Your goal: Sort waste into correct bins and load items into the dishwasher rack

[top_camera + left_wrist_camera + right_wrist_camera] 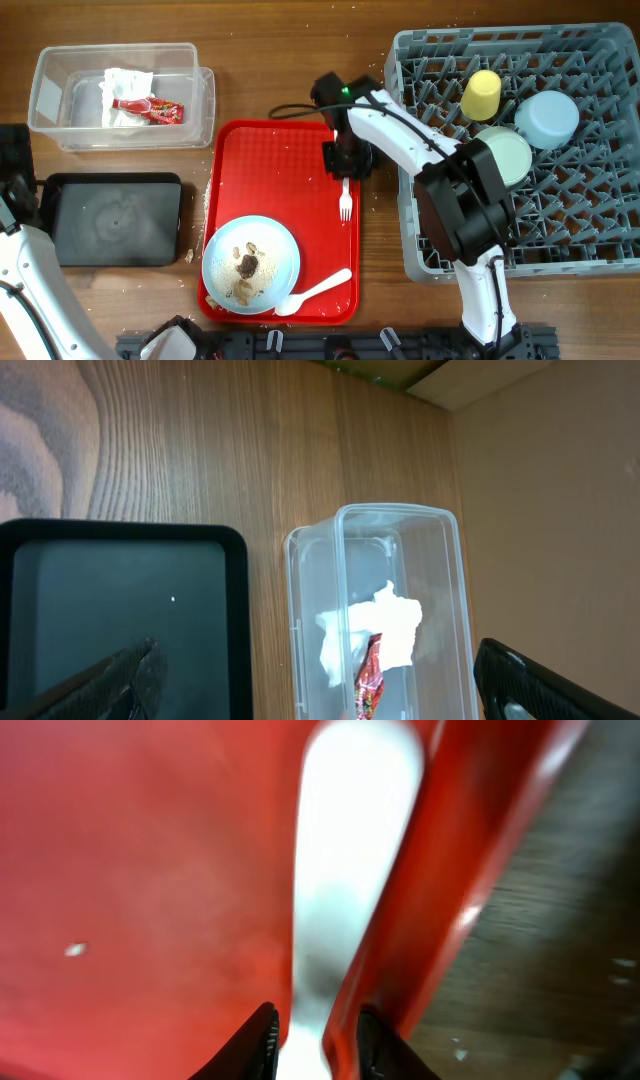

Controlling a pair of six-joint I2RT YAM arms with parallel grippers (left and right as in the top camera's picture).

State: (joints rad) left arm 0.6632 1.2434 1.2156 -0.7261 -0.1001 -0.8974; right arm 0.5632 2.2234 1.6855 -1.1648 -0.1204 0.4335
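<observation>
My right gripper (347,160) is down on the red serving tray (270,160), part open over the handle of the white fork (345,205), which lies along the tray's right edge. In the right wrist view the fingers (315,1030) stand apart on either side of the white handle (345,870). A white spoon (315,292) leans on the light blue plate (283,240), which holds food scraps (247,265). The clear tub (60,60) holds the napkin (125,85) and the red wrapper (155,108). My left gripper (318,655) is open and empty above the tub (440,560) and the black tray (110,590).
The grey rack (580,230) at the right holds a yellow cup (481,95), a pale green bowl (505,155) and a light blue bowl (548,118). The black tray (115,220) lies below the tub. Crumbs lie on the wood by the red tray's left edge.
</observation>
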